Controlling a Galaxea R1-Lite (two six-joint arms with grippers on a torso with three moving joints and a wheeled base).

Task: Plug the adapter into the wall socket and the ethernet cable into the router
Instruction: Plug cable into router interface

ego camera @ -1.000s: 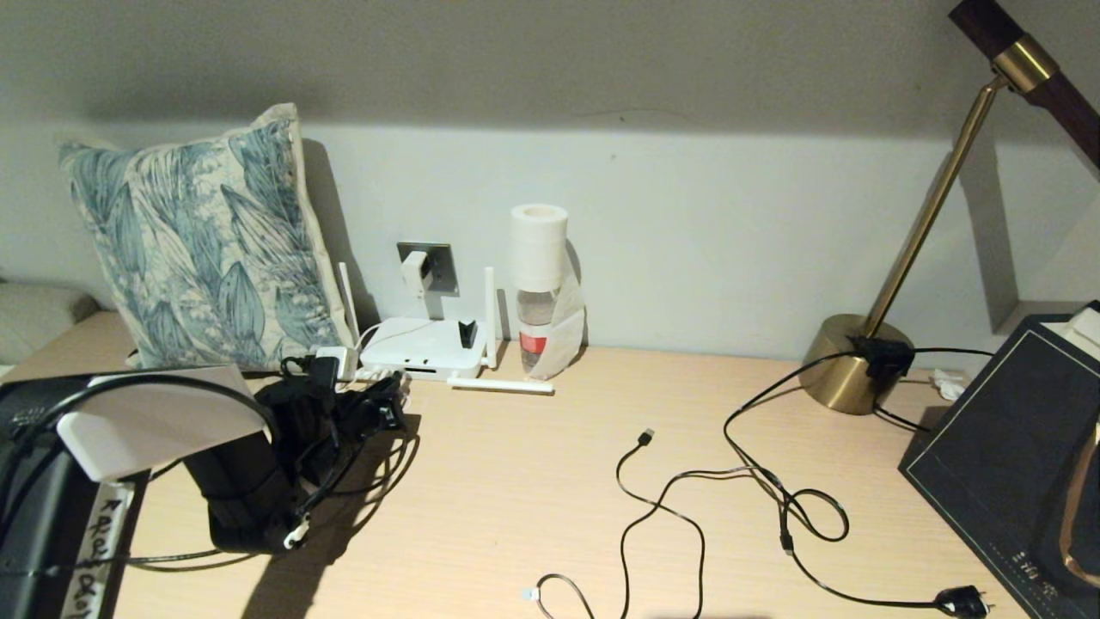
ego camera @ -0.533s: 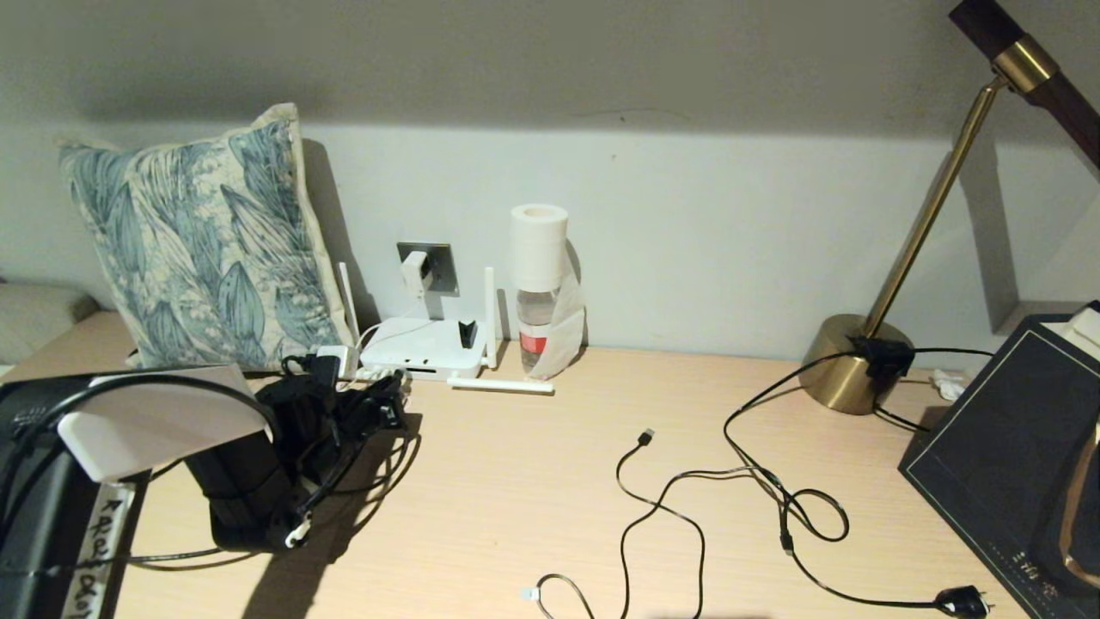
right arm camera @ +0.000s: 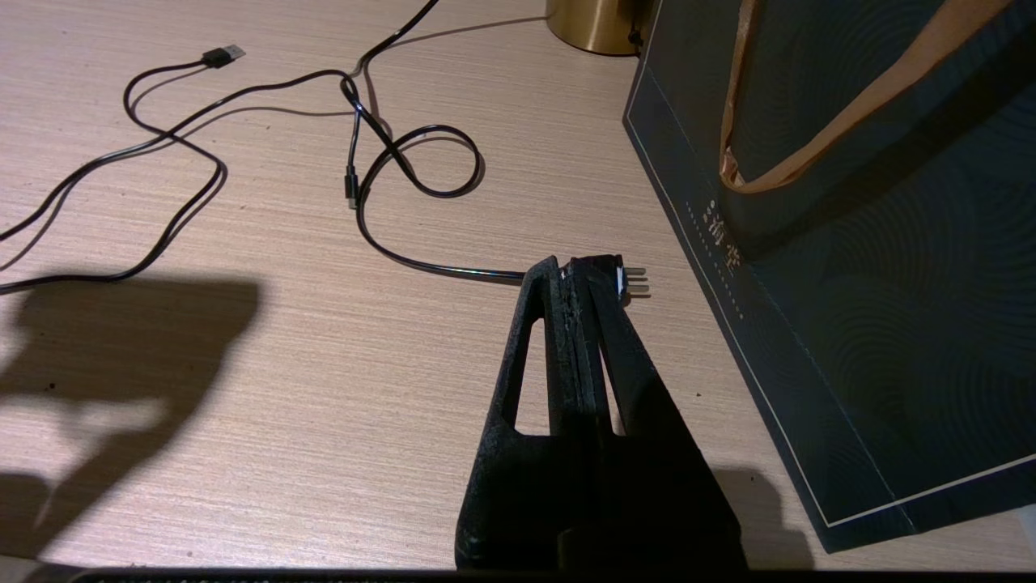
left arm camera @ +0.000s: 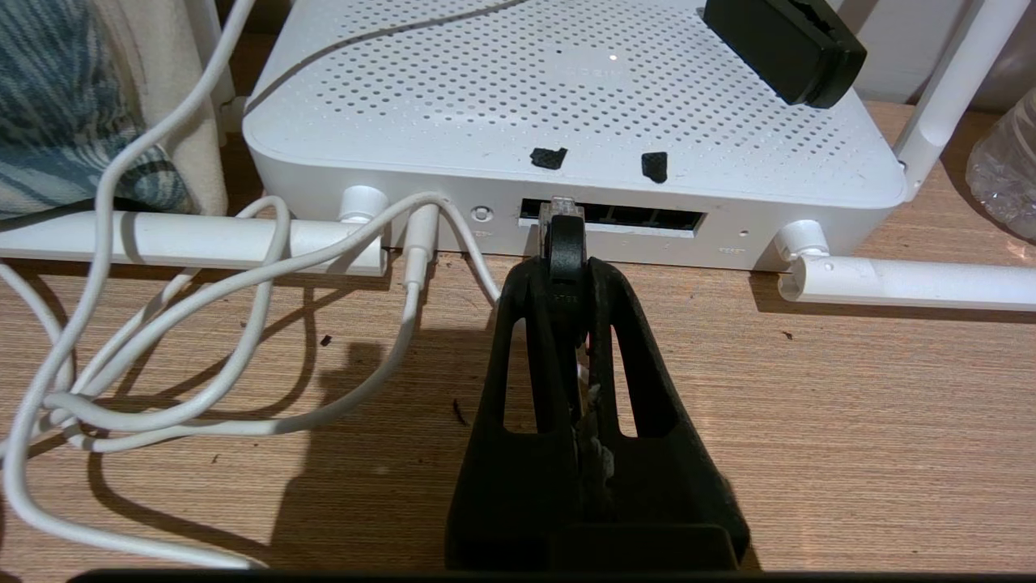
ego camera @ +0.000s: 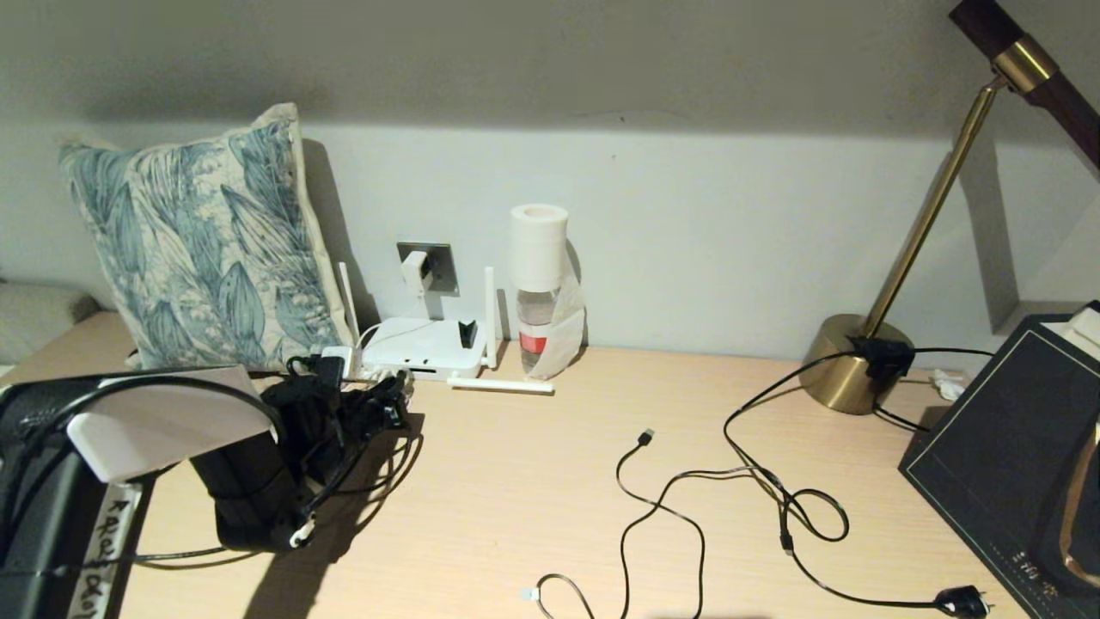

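The white router [ego camera: 421,348] lies by the wall under the grey wall socket [ego camera: 440,262]. The white adapter [ego camera: 415,271] sits in that socket. My left gripper [left arm camera: 564,263] is shut on the black boot of the ethernet cable [left arm camera: 564,243]. The cable's clear connector [left arm camera: 557,212] is at the left end of the router's [left arm camera: 566,105] dark port slot; how deep it sits I cannot tell. In the head view the left gripper [ego camera: 397,402] is just in front of the router. My right gripper [right arm camera: 579,271] hangs shut and empty over the table's right side.
A leaf-print pillow [ego camera: 206,241] leans left of the router; a bottle with a white roll [ego camera: 537,292] stands to its right. White cords [left arm camera: 202,324] coil beside the ports. A thin black USB cable [ego camera: 662,499], a black pronged plug [right arm camera: 631,279], a brass lamp [ego camera: 851,370] and a dark bag [ego camera: 1014,456] lie right.
My left arm has crept very slightly toward the router with the cable still gripped. Nothing else has moved.
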